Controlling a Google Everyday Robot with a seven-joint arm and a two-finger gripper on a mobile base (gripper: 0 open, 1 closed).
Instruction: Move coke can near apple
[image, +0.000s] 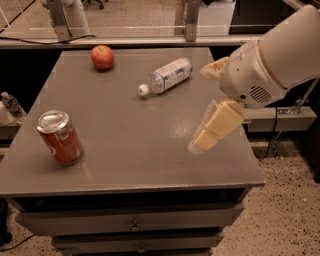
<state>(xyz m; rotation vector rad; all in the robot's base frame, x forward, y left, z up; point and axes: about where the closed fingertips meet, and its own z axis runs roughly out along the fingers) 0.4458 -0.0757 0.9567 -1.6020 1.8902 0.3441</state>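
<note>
1. The coke can (59, 137) stands upright at the desk's (130, 165) 8 o'clock edge.
2. The apple (102, 56) sits at 11 o'clock, well apart from it.
3. The gripper (200, 110) hovers at 3 o'clock, fingers spread, holding nothing.

A grey tabletop (150, 165) sits on a drawer unit. The coke can (59, 137) stands upright near the front corner on the left of the view. The apple (102, 56) rests near the far edge on the same side, well apart from the can. A clear water bottle (166, 75) lies on its side near the far middle. The robot's white arm reaches in from the right. Its gripper (201, 108) hangs over the tabletop's right side, holding nothing, and its jaws seem spread apart.
</note>
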